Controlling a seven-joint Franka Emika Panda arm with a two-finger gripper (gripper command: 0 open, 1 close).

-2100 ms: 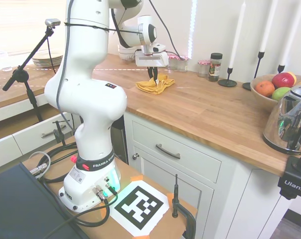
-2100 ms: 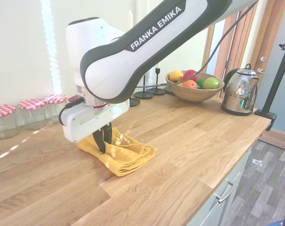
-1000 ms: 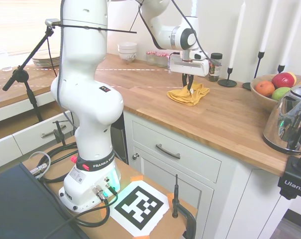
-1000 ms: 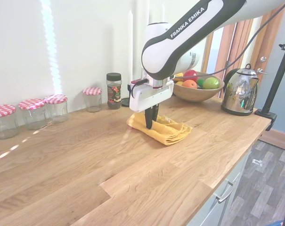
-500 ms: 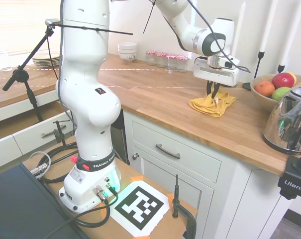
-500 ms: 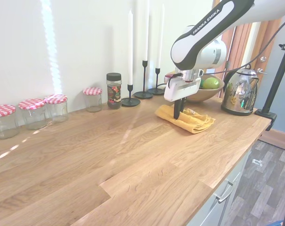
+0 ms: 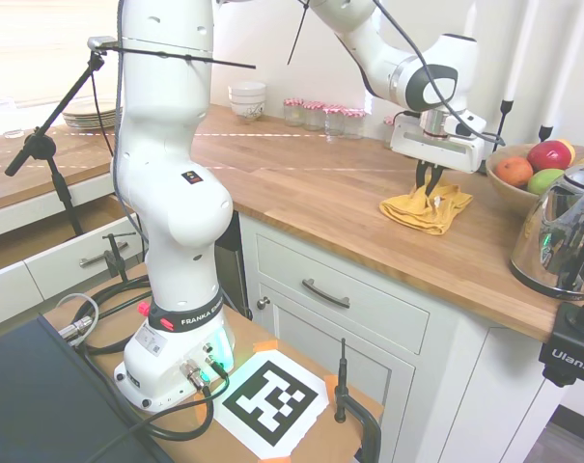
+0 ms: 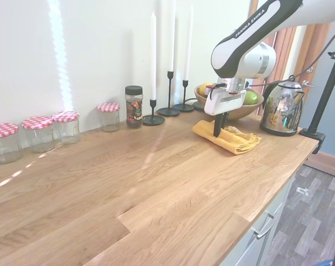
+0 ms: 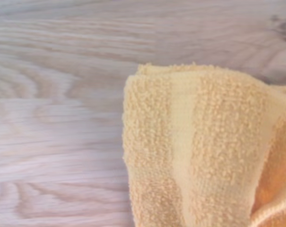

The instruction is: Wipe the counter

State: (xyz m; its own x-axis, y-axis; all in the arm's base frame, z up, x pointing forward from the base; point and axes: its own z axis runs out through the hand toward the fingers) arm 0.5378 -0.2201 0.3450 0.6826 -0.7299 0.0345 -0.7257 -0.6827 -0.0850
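Now the tabletop (image 7: 369,207) is stretching long across white cabinets (image 7: 349,318), bearing a fruit bowl (image 8: 233,110) and kettle (image 8: 280,108) at one end. Near them, the tool (image 8: 220,131) is pressing down, clenched on a yellow cloth (image 8: 233,139) lying bunched there.

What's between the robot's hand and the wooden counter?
A folded yellow cloth lies under the hand, pressed on the counter. Both exterior views show it.
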